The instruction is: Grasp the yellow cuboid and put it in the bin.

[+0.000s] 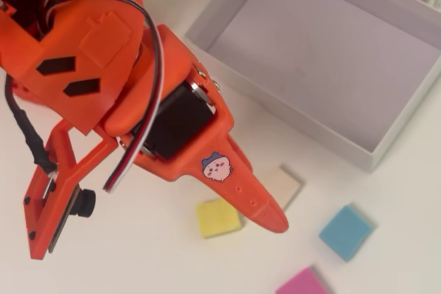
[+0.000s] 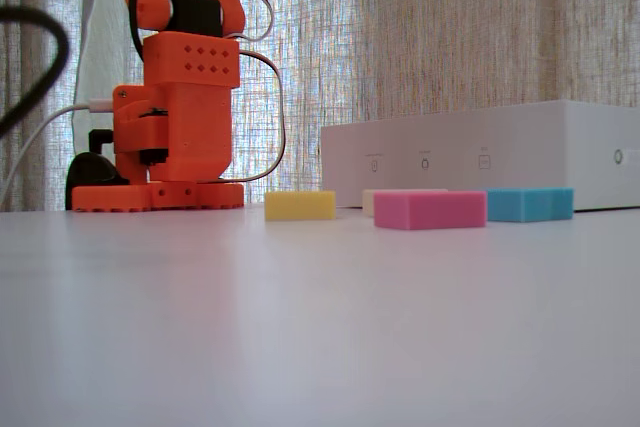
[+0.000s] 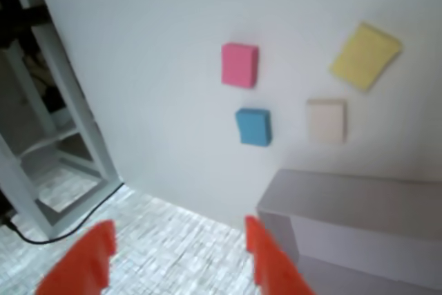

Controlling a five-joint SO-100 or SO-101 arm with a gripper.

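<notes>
The yellow cuboid point(image 1: 217, 217) lies flat on the white table, and in the overhead view the long orange finger point(image 1: 265, 213) hangs just to its right, partly over its edge. In the wrist view the cuboid point(image 3: 364, 55) sits far off at the upper right, well clear of my gripper point(image 3: 178, 226), which is open with nothing between its orange fingertips. The low fixed view shows the cuboid point(image 2: 300, 205) resting alone on the table. The bin point(image 1: 287, 100) is a shallow white box at the upper right with nothing in it, also seen in the wrist view point(image 3: 359, 229) and the fixed view point(image 2: 480, 152).
A cream block point(image 1: 284, 184), a blue block point(image 1: 346, 232) and a pink block point(image 1: 303, 284) lie near the yellow one, the cream one between it and the bin. The arm's orange base point(image 2: 175, 117) stands at the left. A white frame point(image 3: 65, 122) stands beyond the table edge.
</notes>
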